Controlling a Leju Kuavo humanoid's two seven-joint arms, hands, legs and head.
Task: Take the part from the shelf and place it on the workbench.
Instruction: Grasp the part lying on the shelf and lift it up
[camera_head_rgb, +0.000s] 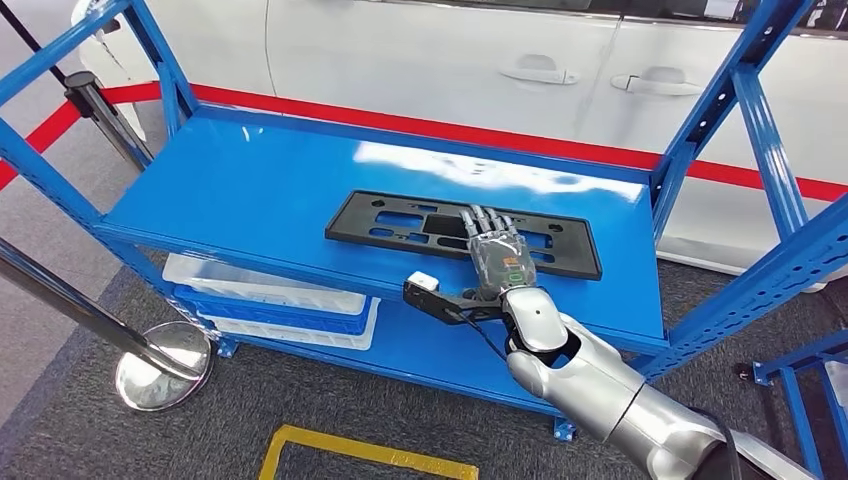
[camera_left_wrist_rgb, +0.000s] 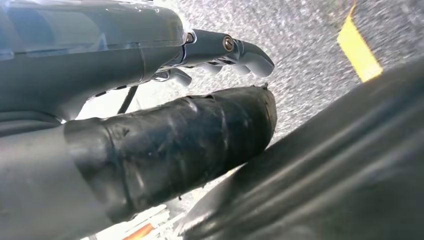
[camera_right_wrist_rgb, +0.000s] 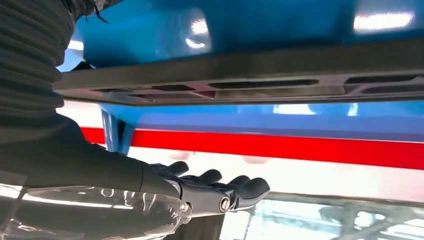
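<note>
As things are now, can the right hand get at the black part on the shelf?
Probably yes. The right hand is already stretched out above the black part on the blue shelf, and nothing stands between them. Whether the fingers touch it I cannot tell.

1. I see the shelf (camera_head_rgb: 250, 190) straight ahead of me, its top deck running from left to right.
2. The part (camera_head_rgb: 400, 222) lies flat on that deck, right of centre and near the front edge.
3. My right hand (camera_head_rgb: 497, 255) reaches in from below right and sits over the part's right half, fingers stretched out above it; from the right wrist view I cannot tell if they touch.
4. Trays (camera_head_rgb: 270, 300) sit on the lower deck, under the left half of the top deck.
5. A car (camera_head_rgb: 450, 60) stands behind the shelf.
6. A stanchion base (camera_head_rgb: 160, 365) rests on the floor, front left of the shelf.
7. My left hand (camera_left_wrist_rgb: 150, 115) hangs above the floor.
</note>
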